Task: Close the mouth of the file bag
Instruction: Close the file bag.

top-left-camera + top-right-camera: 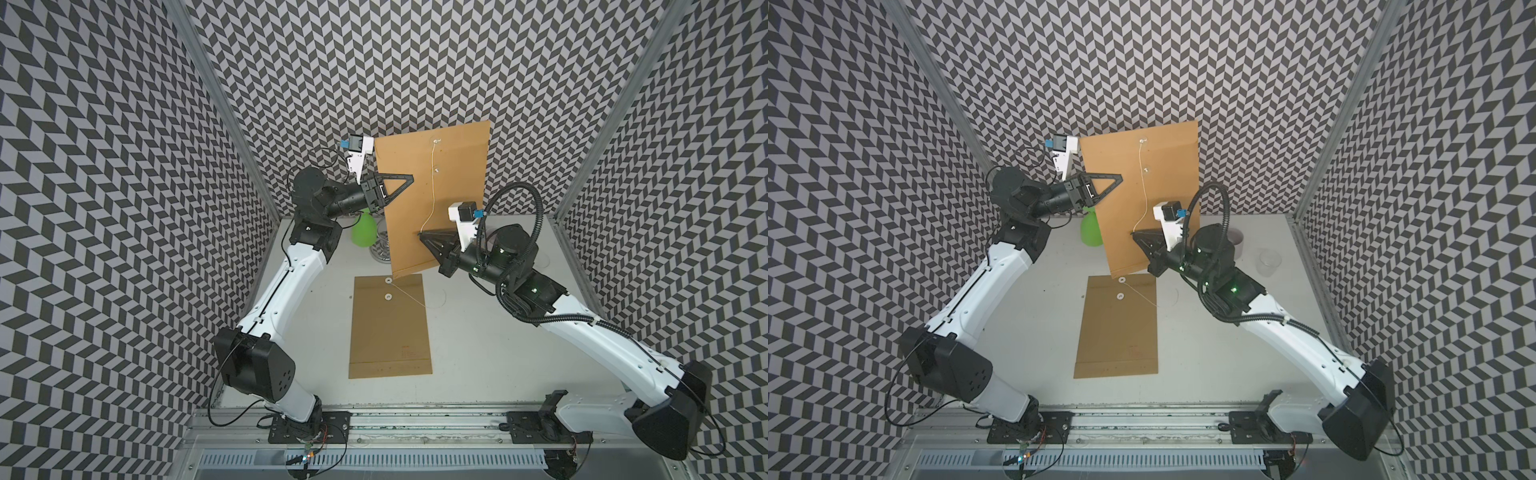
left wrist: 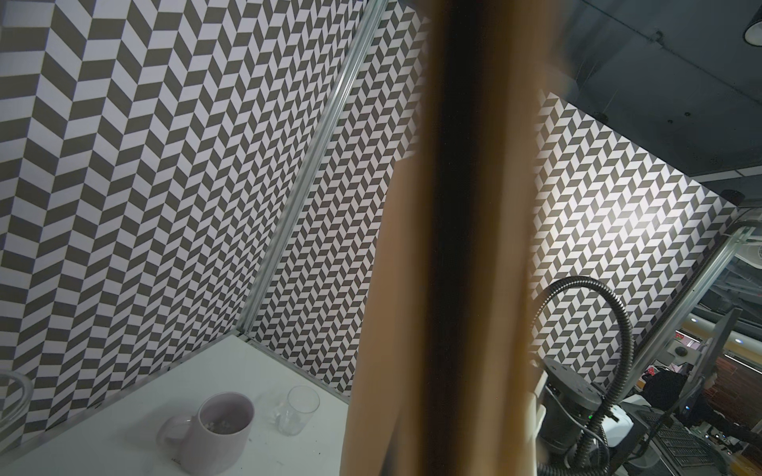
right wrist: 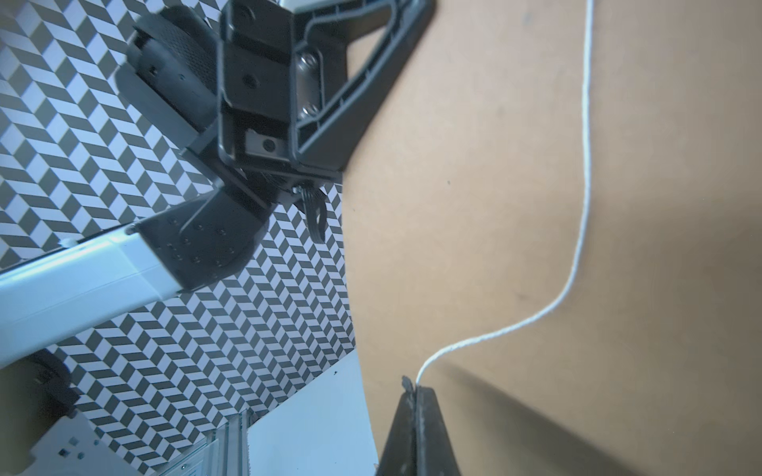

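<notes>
A brown file bag [image 1: 457, 174] [image 1: 1167, 166] hangs upright above the back of the table. My left gripper [image 1: 409, 178] [image 1: 1119, 178] is shut on its left edge, one black finger [image 3: 371, 62] lying across the front face. Two white discs [image 1: 435, 142] sit near the bag's top. From the upper disc a white string [image 1: 432, 195] [image 3: 585, 165] runs down to my right gripper [image 1: 419, 235] [image 1: 1133, 235] [image 3: 416, 389], which is shut on the string's end just in front of the bag. The left wrist view shows the blurred bag [image 2: 412, 288] up close.
A second brown file bag [image 1: 388, 328] [image 1: 1117, 328] lies flat mid-table, its string loose. A green balloon-like thing [image 1: 364, 232] stands behind the held bag at left. A mug [image 2: 224, 428] and a clear glass [image 2: 299, 408] [image 1: 1268, 262] stand at the back right.
</notes>
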`<action>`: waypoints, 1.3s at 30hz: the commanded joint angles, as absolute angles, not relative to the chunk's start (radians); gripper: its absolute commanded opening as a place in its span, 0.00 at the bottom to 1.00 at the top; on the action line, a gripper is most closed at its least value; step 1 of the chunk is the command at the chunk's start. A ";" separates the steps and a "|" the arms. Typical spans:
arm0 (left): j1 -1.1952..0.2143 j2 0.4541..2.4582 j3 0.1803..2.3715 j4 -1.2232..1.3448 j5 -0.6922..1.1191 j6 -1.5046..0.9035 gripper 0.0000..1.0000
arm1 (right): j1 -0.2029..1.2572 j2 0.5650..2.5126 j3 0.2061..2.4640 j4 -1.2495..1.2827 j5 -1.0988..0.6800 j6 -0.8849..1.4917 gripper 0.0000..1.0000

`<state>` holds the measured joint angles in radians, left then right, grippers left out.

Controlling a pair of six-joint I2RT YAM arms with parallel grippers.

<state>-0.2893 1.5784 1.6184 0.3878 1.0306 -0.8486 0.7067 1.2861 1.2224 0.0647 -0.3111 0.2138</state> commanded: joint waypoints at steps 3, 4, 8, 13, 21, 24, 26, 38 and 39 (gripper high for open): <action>-0.288 1.548 1.597 0.385 1.050 -0.807 0.00 | 0.726 1.301 1.288 0.019 -0.392 0.216 0.00; -0.288 1.548 1.597 0.377 1.049 -0.799 0.00 | 0.733 1.302 1.293 0.011 -0.401 0.216 0.00; -0.290 1.552 1.600 0.363 1.045 -0.785 0.00 | 0.784 1.323 1.317 -0.019 -0.414 0.205 0.00; -0.294 1.552 1.603 0.363 1.046 -0.784 0.00 | 0.802 1.346 1.323 -0.035 -0.423 0.205 0.00; -0.296 1.535 1.597 0.361 1.070 -0.774 0.00 | 0.762 1.369 1.350 -0.103 -0.419 0.196 0.00; -0.296 1.527 1.592 0.362 1.088 -0.764 0.00 | 0.721 1.368 1.362 -0.136 -0.412 0.202 0.00; -0.299 1.522 1.588 0.367 1.102 -0.759 0.00 | 0.703 1.368 1.370 -0.156 -0.404 0.201 0.00; -0.325 1.502 1.595 0.336 1.157 -0.718 0.00 | 0.616 1.358 1.395 -0.218 -0.365 0.221 0.00; -0.325 1.501 1.595 0.331 1.158 -0.714 0.00 | 0.607 1.354 1.394 -0.220 -0.365 0.221 0.00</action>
